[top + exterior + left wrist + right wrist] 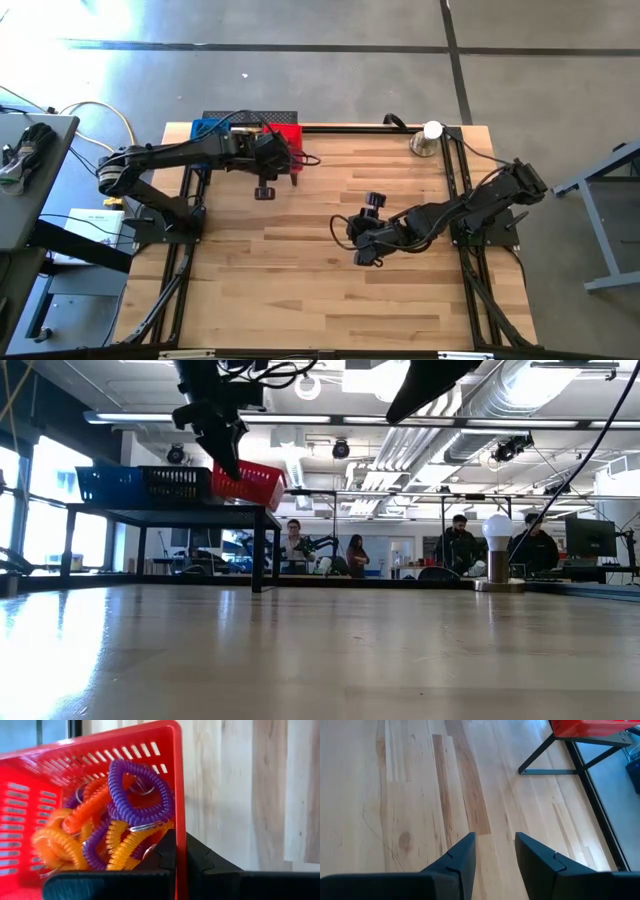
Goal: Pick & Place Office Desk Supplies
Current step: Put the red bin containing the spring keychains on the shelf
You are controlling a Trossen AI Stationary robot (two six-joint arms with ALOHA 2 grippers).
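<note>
right gripper (362,237): near the table's middle, a little toward 4 o'clock; in its wrist view the two fingers (461,855) stand partly apart with only bare wood between them, holding nothing.
table (300,300): bare wooden planks across the near half; no supplies lie loose on it that i can see.
left gripper (181,865): toward 11 o'clock from the table's middle, pinched tight on the side wall of the red basket (100,755), one finger inside the wall and one outside.
red basket: up on the black mesh shelf (170,510) at about 12 o'clock of the table, tilted in the low view, beside a blue basket (210,128).
coil loops (135,795): purple, orange and yellow springy loops heaped inside the red basket, touching each other and its wall.
silver dome with white ball (429,138): far corner, about 1 o'clock, well apart from both arms.
room behind: people sit at desks beyond the table.
step in hand: the left arm seems to be gripping the basket wall to set it down on the shelf beside the blue basket; not one loop is out yet.
next move calls for: lowering the basket level onto the shelf and opening the left gripper to let go; the right arm likely waits to collect the loops.
</note>
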